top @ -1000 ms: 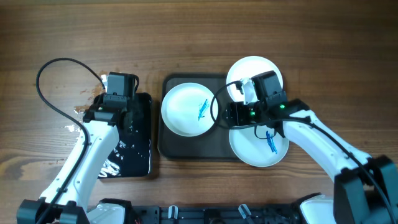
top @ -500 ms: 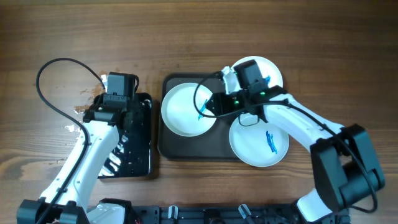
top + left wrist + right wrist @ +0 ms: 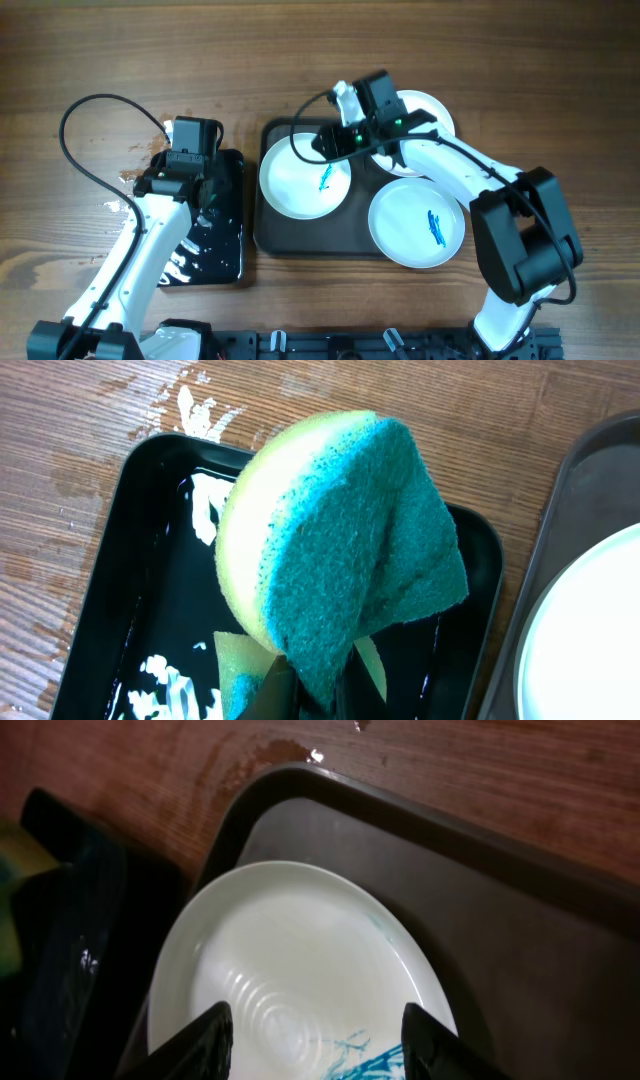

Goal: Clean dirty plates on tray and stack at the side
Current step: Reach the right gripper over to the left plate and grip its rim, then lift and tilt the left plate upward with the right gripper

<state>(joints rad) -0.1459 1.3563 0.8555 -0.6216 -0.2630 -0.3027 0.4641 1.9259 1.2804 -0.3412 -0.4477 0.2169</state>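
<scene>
Three white plates show in the overhead view. The left plate [image 3: 300, 180] lies in the dark tray [image 3: 310, 238] and bears a blue scribble. The front right plate [image 3: 417, 222] also has a blue mark and overhangs the tray's right end. The back right plate [image 3: 430, 115] is partly hidden by my right arm. My right gripper [image 3: 318, 143] is open and empty above the left plate's [image 3: 290, 970] far rim, jaws about half apart. My left gripper [image 3: 205, 192] is shut on a yellow and blue-green sponge [image 3: 340, 550], held above the black basin [image 3: 130, 560].
The glossy black basin [image 3: 225, 240] with wet streaks stands left of the tray. A black cable [image 3: 90, 130] loops from my left arm to its gripper, above the table. White flecks and wet spots lie beside the basin's left edge. The tray's rim [image 3: 580, 510] is close to the basin.
My right arm has swung left, from between the two right plates to over the left plate. The left arm and sponge have stayed over the basin.
</scene>
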